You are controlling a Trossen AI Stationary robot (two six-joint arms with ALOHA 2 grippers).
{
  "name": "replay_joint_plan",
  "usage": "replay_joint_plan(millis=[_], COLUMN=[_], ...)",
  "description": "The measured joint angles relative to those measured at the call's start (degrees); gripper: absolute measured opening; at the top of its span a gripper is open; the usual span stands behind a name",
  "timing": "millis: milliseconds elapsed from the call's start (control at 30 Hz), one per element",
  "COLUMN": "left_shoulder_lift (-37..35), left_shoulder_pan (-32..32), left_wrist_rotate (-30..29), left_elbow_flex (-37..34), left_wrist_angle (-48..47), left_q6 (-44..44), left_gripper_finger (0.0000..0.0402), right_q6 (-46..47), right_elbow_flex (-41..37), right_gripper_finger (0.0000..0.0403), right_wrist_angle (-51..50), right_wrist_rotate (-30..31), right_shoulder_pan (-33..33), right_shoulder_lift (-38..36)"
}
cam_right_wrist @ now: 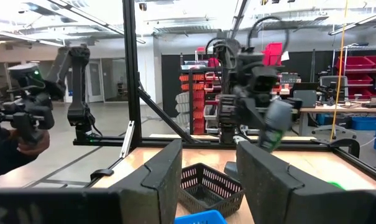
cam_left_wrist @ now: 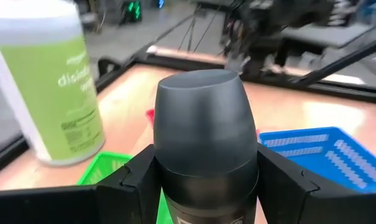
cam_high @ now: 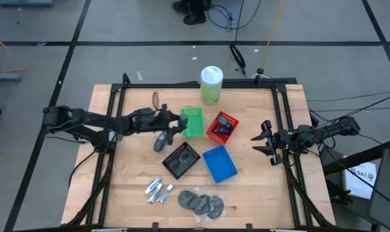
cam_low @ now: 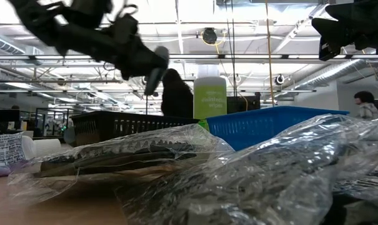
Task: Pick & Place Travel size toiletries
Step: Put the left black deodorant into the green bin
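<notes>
My left gripper (cam_high: pixel 175 122) is shut on a dark grey oval bottle (cam_left_wrist: pixel 203 137), up in the air just left of the green tray (cam_high: pixel 193 122). The low view shows the bottle (cam_low: pixel 152 78) well above the table. A second dark grey bottle (cam_high: pixel 161 142) lies on its side on the wood beside the black tray (cam_high: pixel 180 159). Small white tubes (cam_high: pixel 158 191) and bagged grey discs (cam_high: pixel 201 203) lie near the front edge. My right gripper (cam_high: pixel 265 142) waits open at the table's right edge, with nothing between its fingers (cam_right_wrist: pixel 169 180). My left gripper pinches the bottle's lower body (cam_left_wrist: pixel 206 180) between its two fingers, one on each opposite side. The fingers come almost level from the table's left. The bottle's rounded cap end (cam_left_wrist: pixel 200 93) sticks out past the fingertips. It is lifted clear and tips slightly downward.
A tall pale-green canister (cam_high: pixel 211 85) stands at the far edge behind the green tray. A red tray (cam_high: pixel 222 127) and a blue tray (cam_high: pixel 218 163) sit right of centre. Black frame rails (cam_high: pixel 282 129) run along the table's sides.
</notes>
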Motion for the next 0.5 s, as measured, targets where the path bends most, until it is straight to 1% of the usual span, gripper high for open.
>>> replay_joint_plan(millis=[133, 233, 367, 500], left_shoulder_lift=[6.20, 10.83, 15.28, 17.59], left_shoulder_pan=[1.28, 1.46, 1.67, 2.07], left_wrist_rotate=[-0.02, -0.01, 0.02, 0.04], left_elbow_flex=[9.25, 14.24, 17.36, 17.90], left_wrist_angle=[-10.49, -13.94, -14.36, -14.22], left_q6=[-0.26, 0.51, 0.89, -0.47], left_gripper_finger=[0.0197, 0.0197, 0.0197, 0.0197], right_q6=[0.00, 0.00, 0.00, 0.00], right_elbow_flex=[0.00, 0.00, -0.01, -0.01], right_gripper_finger=[0.0141, 0.0141, 0.0141, 0.0141], right_wrist_angle=[0.00, 0.00, 0.00, 0.01], right_wrist_rotate=[-0.01, 0.00, -0.01, -0.01], right_shoulder_pan=[0.00, 0.00, -0.02, -0.01], right_shoulder_lift=[0.00, 0.00, 0.01, 0.00])
